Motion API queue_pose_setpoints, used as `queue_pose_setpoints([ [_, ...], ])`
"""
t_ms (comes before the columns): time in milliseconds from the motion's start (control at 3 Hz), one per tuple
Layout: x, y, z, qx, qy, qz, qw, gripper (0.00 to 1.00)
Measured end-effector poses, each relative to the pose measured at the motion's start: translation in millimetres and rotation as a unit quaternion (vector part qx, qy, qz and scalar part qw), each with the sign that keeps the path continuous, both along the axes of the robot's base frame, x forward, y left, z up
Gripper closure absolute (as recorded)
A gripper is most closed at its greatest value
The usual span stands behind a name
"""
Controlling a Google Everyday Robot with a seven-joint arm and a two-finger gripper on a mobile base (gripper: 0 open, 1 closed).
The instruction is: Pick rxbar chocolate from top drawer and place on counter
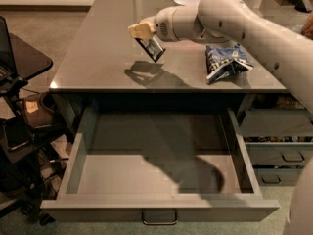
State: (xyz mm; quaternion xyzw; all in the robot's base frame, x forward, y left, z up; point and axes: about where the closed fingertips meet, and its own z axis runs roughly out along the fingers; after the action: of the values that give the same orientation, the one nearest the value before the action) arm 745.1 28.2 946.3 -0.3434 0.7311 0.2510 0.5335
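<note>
We see the arm (244,29) reaching in from the right, its gripper (143,32) above the counter (93,58), fingers clamped on the rxbar chocolate (151,48), which hangs tilted over the surface.

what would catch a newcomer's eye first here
The big white arm reaches in from the right, its gripper holding a black snack bar just above the counter. Below, the wide drawer stands pulled out, showing only the arm's shadow on its floor. A blue-and-white chip bag lies on the counter to the right of the gripper.
</note>
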Motion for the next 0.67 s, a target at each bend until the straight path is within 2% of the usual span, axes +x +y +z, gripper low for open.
queue_pose_setpoints([
  [667, 8.9, 0.9, -47.3, 0.04, 0.043, -0.01, 0.9982, 1.0],
])
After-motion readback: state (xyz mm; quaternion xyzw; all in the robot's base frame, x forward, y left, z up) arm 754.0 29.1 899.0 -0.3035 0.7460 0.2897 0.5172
